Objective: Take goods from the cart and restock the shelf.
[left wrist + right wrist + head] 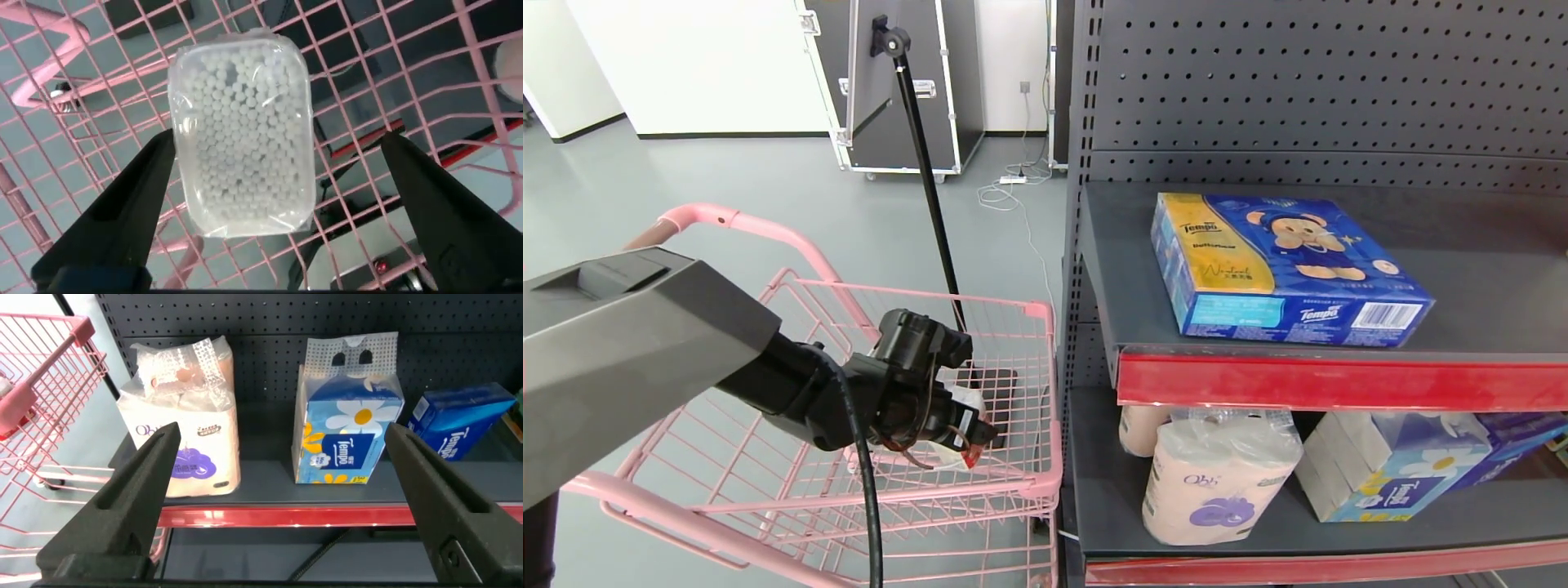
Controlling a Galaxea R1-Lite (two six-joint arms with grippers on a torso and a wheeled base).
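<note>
Step in hand: pick-up from the cart (1021,310), judged as the approach to a grasp. The clear pack of cotton swabs (243,131) lies on the wire floor straight below the left hand (278,147), between its spread fingers and seemingly not yet touched; the next move calls for a short descent and a close across the pack's narrow width.

Pose: the left arm is stretched forward and down into the basket. The right hand (282,433), spread and empty, faces the lower shelf (278,513), with the toilet roll pack (184,416) and tissue pack (347,429) ahead of it.
</note>
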